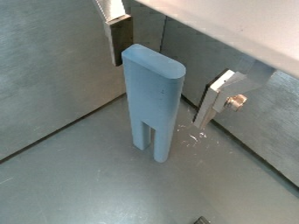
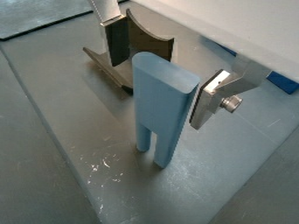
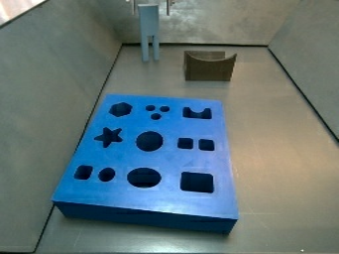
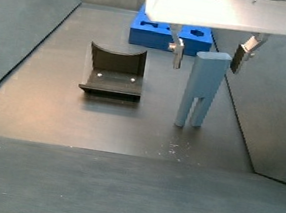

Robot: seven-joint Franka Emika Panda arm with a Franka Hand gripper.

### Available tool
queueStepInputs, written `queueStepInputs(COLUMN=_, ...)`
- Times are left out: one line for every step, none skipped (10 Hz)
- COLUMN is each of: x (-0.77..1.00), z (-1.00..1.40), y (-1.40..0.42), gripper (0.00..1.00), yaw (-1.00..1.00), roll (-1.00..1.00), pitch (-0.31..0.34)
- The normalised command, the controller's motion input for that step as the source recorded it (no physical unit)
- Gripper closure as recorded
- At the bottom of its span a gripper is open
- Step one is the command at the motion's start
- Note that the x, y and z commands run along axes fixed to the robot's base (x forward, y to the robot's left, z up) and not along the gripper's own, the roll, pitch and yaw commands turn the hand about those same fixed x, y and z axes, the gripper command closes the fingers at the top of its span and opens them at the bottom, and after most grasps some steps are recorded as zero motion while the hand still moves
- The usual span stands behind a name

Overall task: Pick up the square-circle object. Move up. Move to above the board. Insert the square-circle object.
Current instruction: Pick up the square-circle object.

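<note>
Wrist views: the square-circle object (image 1: 152, 98) stands upright on its two prongs on the grey floor, and the gripper (image 1: 173, 63) straddles its upper part with jaws spread; one finger (image 1: 215, 98) sits just beside the slab's edge, the opposite finger (image 1: 115, 28) just beside the other edge, neither seen touching. In a wrist view the olive notched block (image 2: 131, 48) lies behind the square-circle object, apart from it. Side views: the gripper (image 4: 213, 46) hangs over the square-circle object (image 4: 200, 89), hand released, nothing grasped; the board (image 3: 153, 154) lies well apart from the square-circle object (image 3: 150, 33), which stands at the far end of the tray, with the notched block (image 3: 208, 64) near it. Judgement: the step in hand is the pick; the jaws should close squarely on the slab's narrow edges, centred, low enough for a firm hold, so the slab stays vertical. Count: one square-circle object with two prongs, one board, one notched block, one gripper.
</note>
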Motion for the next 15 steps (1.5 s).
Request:
queueStepInputs(x=0.0, z=-0.05, y=0.0, gripper=0.0, yaw=0.01, roll=0.0, pitch=0.0)
queueStepInputs(x=-0.01, z=-0.15, y=0.0, gripper=0.0, yaw=0.0, roll=0.0, pitch=-0.003)
queueStepInputs(x=-0.11, z=-0.25, y=0.0, gripper=0.0, yaw=0.0, roll=0.0, pitch=-0.019)
queueStepInputs(x=-0.1, z=-0.29, y=0.0, gripper=0.0, yaw=0.0, roll=0.0, pitch=-0.037)
queueStepInputs(x=-0.06, z=-0.24, y=0.0, gripper=0.0, yaw=0.0, roll=0.0, pitch=-0.027)
queueStepInputs(x=0.0, z=-0.02, y=0.0, gripper=0.0, yaw=0.0, roll=0.0, pitch=0.0)
queueStepInputs(x=0.0, z=0.0, y=0.0, gripper=1.0, yaw=0.0, roll=0.0, pitch=0.0)
queueStepInputs(x=0.0, z=0.0, y=0.0, gripper=1.0, yaw=0.0, roll=0.0, pitch=0.0)
queueStepInputs(x=0.0, z=0.0, y=0.0, gripper=1.0, yaw=0.0, roll=0.0, pitch=0.0)
queueStepInputs(x=0.0, z=0.0, y=0.0, gripper=1.0, yaw=0.0, roll=0.0, pitch=0.0)
queueStepInputs(x=0.0, z=0.0, y=0.0, gripper=1.0, yaw=0.0, roll=0.0, pitch=0.0)
queueStepInputs(x=0.0, z=0.0, y=0.0, gripper=1.0, yaw=0.0, roll=0.0, pitch=0.0)
queueStepInputs(x=0.0, z=0.0, y=0.0, gripper=1.0, yaw=0.0, roll=0.0, pitch=0.0)
queueStepInputs(x=0.0, z=0.0, y=0.0, gripper=1.0, yaw=0.0, roll=0.0, pitch=0.0)
queueStepInputs(x=0.0, z=0.0, y=0.0, gripper=1.0, yaw=0.0, roll=0.0, pitch=0.0)
